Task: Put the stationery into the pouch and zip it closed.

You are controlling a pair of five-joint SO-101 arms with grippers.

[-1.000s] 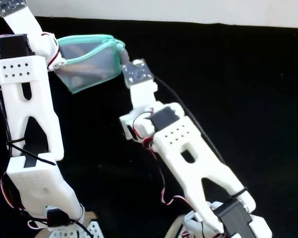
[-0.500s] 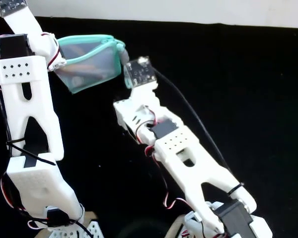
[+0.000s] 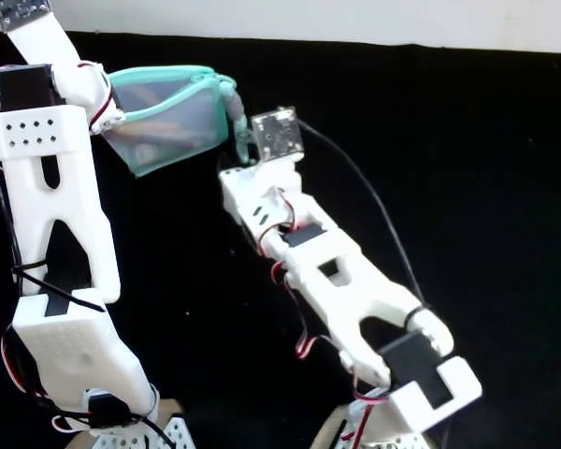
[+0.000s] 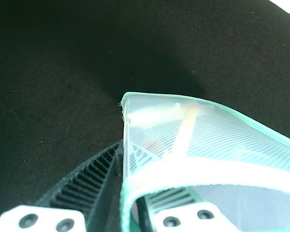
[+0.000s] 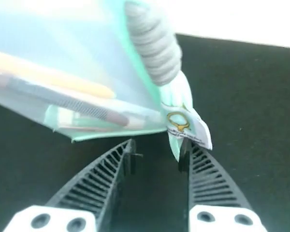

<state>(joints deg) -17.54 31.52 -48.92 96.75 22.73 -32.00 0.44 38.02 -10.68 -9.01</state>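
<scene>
Pouch x1; L hand, R hand

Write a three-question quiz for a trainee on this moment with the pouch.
1. True or false: the pouch is empty.
2. The right arm's jaws are: A) open, close to the pouch's grey zipper pull; B) shut on an eraser; C) shut on the pouch's middle.
3. Which arm's jaws hold the pouch?
Key: 1 false, stationery shows through its clear side; 2 A; 3 the left arm's jaws.
</scene>
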